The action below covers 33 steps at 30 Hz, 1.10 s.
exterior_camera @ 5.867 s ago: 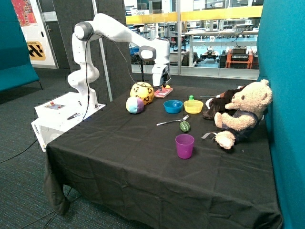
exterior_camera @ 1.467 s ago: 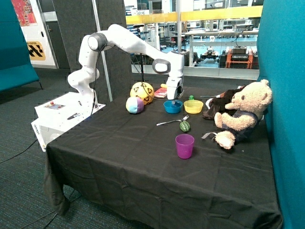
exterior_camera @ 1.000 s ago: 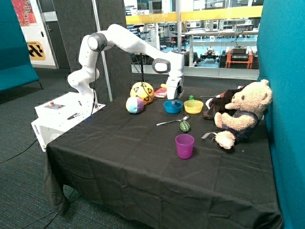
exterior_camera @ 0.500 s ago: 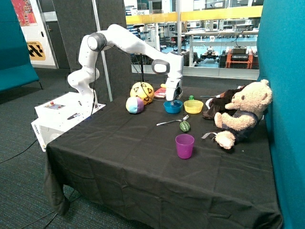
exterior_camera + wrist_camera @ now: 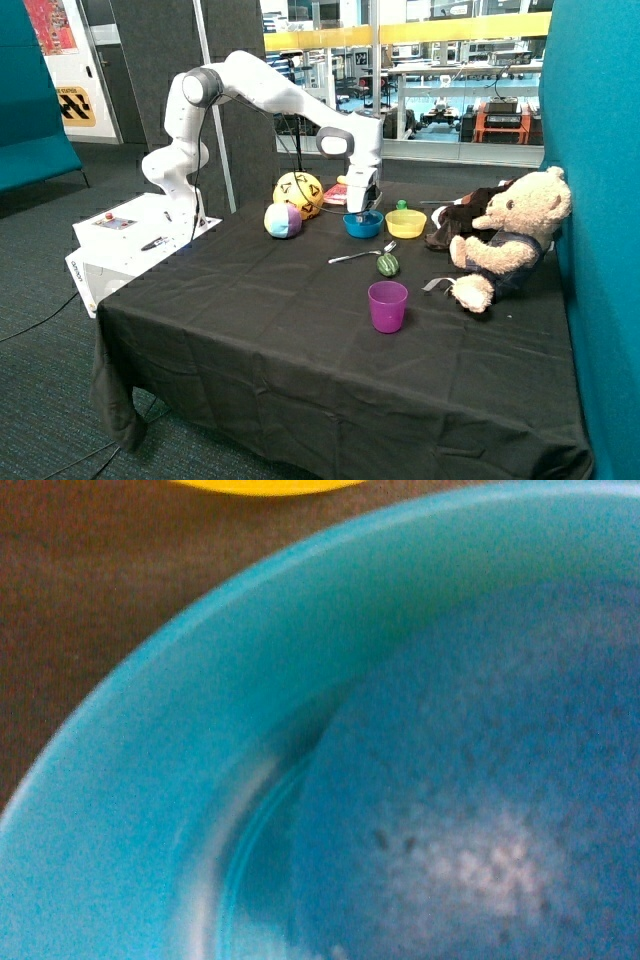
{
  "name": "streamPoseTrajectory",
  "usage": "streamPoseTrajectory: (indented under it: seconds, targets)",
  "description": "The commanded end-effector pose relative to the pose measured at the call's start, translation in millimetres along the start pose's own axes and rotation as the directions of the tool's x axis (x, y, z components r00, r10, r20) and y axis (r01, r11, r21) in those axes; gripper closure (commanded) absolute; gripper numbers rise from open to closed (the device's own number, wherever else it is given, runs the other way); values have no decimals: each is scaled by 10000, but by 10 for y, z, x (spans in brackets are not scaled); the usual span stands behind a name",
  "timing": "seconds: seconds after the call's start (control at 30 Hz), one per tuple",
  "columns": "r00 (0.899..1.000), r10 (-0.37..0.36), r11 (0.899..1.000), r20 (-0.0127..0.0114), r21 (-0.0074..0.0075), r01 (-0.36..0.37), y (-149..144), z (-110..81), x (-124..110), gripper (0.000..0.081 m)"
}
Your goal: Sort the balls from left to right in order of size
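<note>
The gripper (image 5: 361, 209) is lowered to the rim of the blue bowl (image 5: 364, 226), at the bowl's side nearest the pink book (image 5: 338, 194). Whether the jaws are apart or together cannot be told; neither view shows them clearly.

Directly ahead of the jaws, the small dark blue ball (image 5: 470, 810) sits inside the bowl, resting against its inner wall (image 5: 200, 730). Beyond the bowl from the jaws stands the yellow bowl (image 5: 406, 223).

On the other side of the jaws, past the book, the large yellow ball with black triangle marks (image 5: 298, 193) lies on the black tablecloth (image 5: 280, 330). The pastel panelled ball (image 5: 283, 221) touches it on its near side.

Nearer the table front lie a fork (image 5: 358, 255), a green striped toy (image 5: 387, 264) and a purple cup (image 5: 388, 305). A teddy bear (image 5: 508, 240) sits at the table's right side.
</note>
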<state>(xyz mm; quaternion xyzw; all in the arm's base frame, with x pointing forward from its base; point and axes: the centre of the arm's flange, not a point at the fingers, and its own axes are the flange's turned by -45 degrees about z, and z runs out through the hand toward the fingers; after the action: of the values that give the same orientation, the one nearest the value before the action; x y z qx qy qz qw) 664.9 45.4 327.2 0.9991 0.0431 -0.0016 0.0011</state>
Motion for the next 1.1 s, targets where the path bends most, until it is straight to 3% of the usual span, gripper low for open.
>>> streamPoseTrajectory:
  seconds: [0.0, 1.07]
  targets:
    - [10000, -70, 10000, -34, 20, 70, -2, 32, 7, 178]
    - [9999, -147, 9999, -34, 20, 147, -7, 85, 107, 191]
